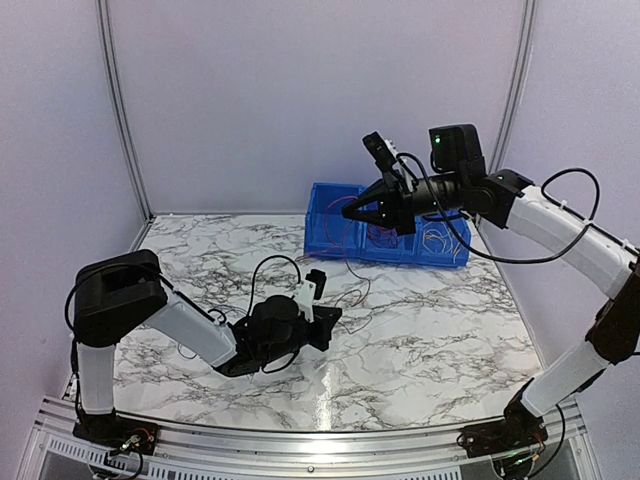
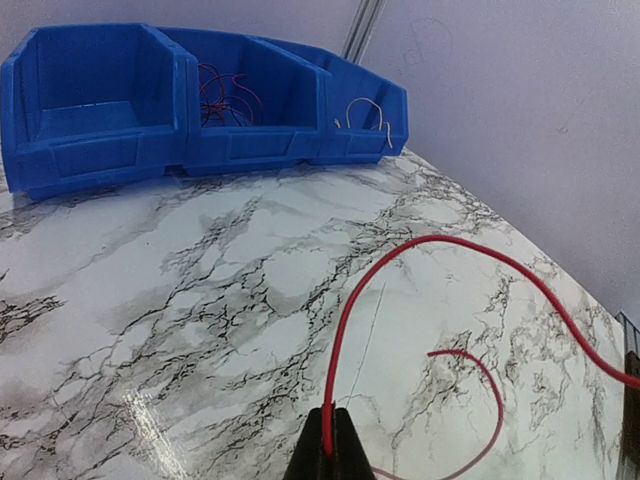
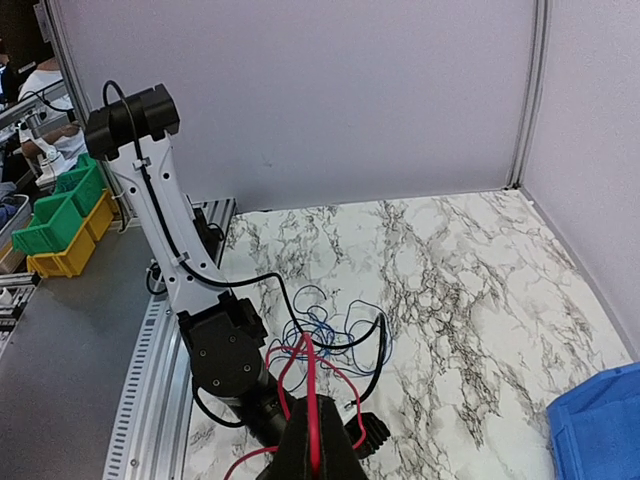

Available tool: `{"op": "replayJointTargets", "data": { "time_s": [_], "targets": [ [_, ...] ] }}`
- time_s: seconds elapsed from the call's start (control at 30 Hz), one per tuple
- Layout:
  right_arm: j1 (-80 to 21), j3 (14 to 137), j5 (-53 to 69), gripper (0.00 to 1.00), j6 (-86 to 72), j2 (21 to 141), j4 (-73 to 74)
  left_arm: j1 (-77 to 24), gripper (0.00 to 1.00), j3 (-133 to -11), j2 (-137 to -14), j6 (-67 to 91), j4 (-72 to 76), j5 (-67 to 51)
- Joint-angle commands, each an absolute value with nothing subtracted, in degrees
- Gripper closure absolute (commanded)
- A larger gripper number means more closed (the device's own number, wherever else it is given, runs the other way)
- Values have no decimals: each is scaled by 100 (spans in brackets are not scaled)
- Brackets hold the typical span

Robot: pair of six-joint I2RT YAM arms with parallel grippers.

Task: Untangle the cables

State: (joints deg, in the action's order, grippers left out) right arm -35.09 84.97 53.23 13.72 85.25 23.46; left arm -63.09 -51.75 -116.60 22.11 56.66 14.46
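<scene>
Left gripper [image 2: 328, 455] low (right gripper [image 3: 312, 458] raised), each pinching a red cable [image 2: 345, 320].

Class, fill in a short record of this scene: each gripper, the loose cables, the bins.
left gripper: shut on a red cable, low over the table
right gripper: shut on a red strand, raised near the blue bins
loose cables: blue and red loops on the table by the left gripper
blue bins: left compartment looks empty; middle holds red and dark wires; right holds pale wires
</scene>
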Motion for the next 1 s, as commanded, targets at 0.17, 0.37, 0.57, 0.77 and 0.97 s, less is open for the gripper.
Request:
{"op": "replayJointTargets", "data": {
  "time_s": [0.17, 0.37, 0.57, 0.77, 0.97],
  "targets": [
    [-3412, 9696, 4738, 100, 1696, 8446, 2697, -6275, 100, -5013, -12013, 2532, 6075, 1190],
    [-3356, 10086, 4495, 100, 1664, 8592, 2688, -6275, 100, -5001, -12129, 2582, 6141, 1047],
    [-3217, 10254, 4210, 100, 1487, 8629, 2484, -6275, 100, -4919, -12253, 2690, 6248, 982],
    [-3119, 10542, 3958, 100, 1444, 8739, 2445, -6275, 100, -4878, -12430, 2815, 6378, 907],
    [-2965, 10752, 3823, 100, 1315, 8855, 2300, -6275, 100, -4869, -12531, 2852, 6438, 885]
  ]
}}
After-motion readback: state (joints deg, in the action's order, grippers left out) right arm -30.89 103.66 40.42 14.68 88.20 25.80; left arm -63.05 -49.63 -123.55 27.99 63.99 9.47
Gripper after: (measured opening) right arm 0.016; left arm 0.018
